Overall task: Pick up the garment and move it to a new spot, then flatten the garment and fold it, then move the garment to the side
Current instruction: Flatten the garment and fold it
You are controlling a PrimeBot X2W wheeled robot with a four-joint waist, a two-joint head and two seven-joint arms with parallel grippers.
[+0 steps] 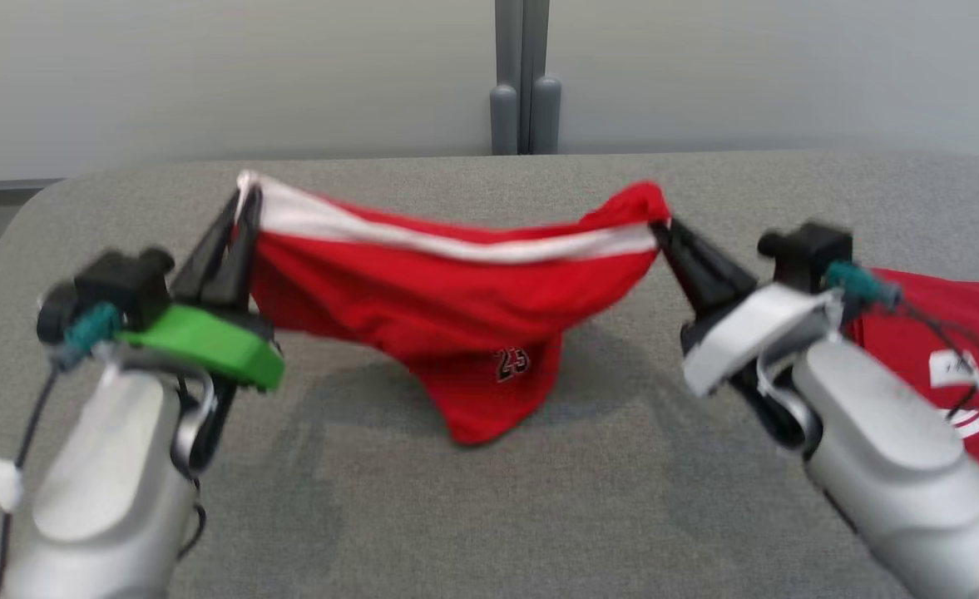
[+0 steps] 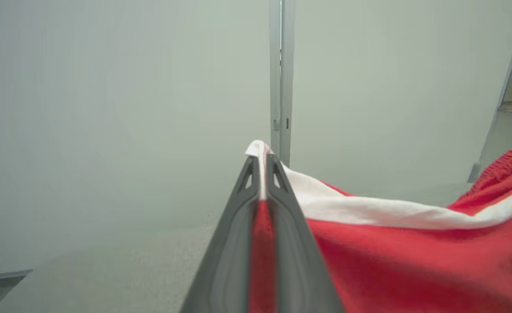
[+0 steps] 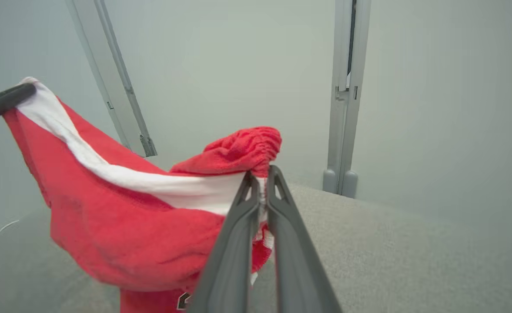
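Above the grey table, my left gripper and right gripper are each clamping an upper corner of the red shorts; light, limp cloth is sagging, seemingly suiting corner grips.

You see a red garment with a white stripe between your black-fingered left gripper and right gripper; right of the latter, another red cloth on the grey table.

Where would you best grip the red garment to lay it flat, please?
Grip the garment at both ends of its white stripe, one from each side, as the left fingers and right fingers do: the stripe spans them nearly taut and the rest hangs loose below.
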